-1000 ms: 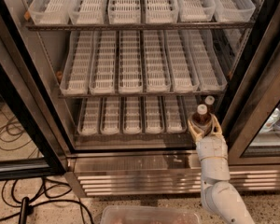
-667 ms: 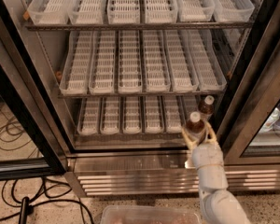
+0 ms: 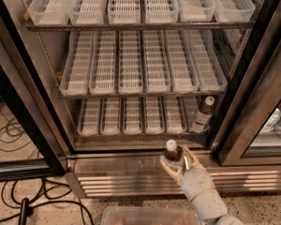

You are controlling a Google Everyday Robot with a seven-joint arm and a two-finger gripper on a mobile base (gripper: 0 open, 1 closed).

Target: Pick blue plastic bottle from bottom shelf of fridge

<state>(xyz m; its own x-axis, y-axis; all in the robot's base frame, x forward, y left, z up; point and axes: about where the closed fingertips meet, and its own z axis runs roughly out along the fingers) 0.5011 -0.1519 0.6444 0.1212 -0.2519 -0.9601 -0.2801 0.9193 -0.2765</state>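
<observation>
Gripper (image 3: pixel 174 164), closed on the blue plastic bottle (image 3: pixel 172 151), has withdrawn from the bottom shelf (image 3: pixel 131 119); you see its twin (image 3: pixel 203 114) remaining there.

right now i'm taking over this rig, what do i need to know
The end effector is shut on the small brown-filled plastic bottle with white cap, holding it upright outside the tall black-framed display fridge, in front of its ribbed stainless-steel base.
The bottom shelf of white slotted trays holds a look-alike brown bottle at its right end; leave it there.
Done: the bottle is grasped and off the shelf.
Left: probably only to carry it clear of the fridge without loosening the grip.
</observation>
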